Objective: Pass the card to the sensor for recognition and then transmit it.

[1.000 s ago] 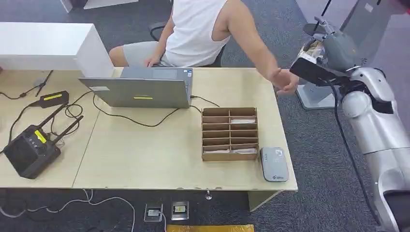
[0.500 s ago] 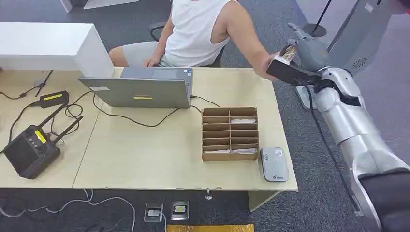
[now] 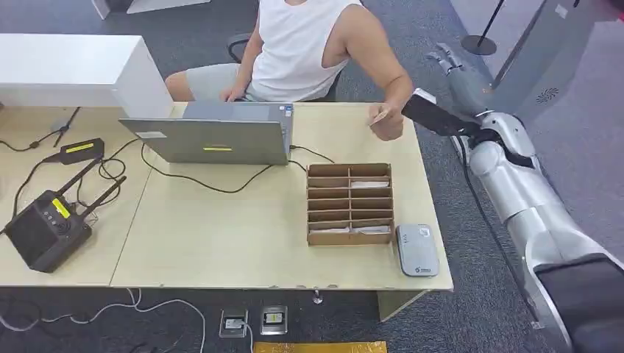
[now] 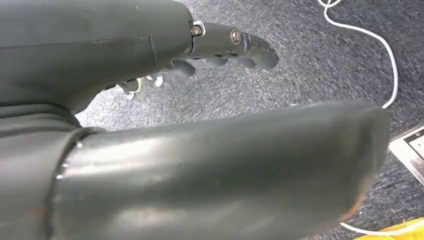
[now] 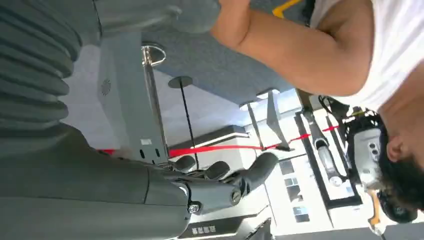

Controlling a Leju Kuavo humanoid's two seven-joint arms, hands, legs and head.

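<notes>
The hand-over step appears complete or all but complete: the card point(image 3: 378, 115) sits in the person's hand point(image 3: 385, 122), held over the far right part of the table point(image 3: 221, 243), just beside but apart from the robot's right hand point(image 3: 458, 73). That hand is raised off the far right corner of the table, beyond its edge, fingers extended and spread, with nothing in its grasp; the right wrist view shows its fingers point(image 5: 227, 172) loosely apart and empty. The right arm reaches up and forward from the near right, forearm angled toward the person. The left hand point(image 4: 225, 47) hangs low over grey carpet, fingers lightly curled with gaps between them, holding nothing. The sensor point(image 3: 417, 250) lies at the near right of the table, just right of the cardboard divider box point(image 3: 349, 204), in which further cards lie in the compartments. In my judgement the next move calls for drawing the right arm back clear of the person, then reaching to the box for another card, if the cycle repeats.
</notes>
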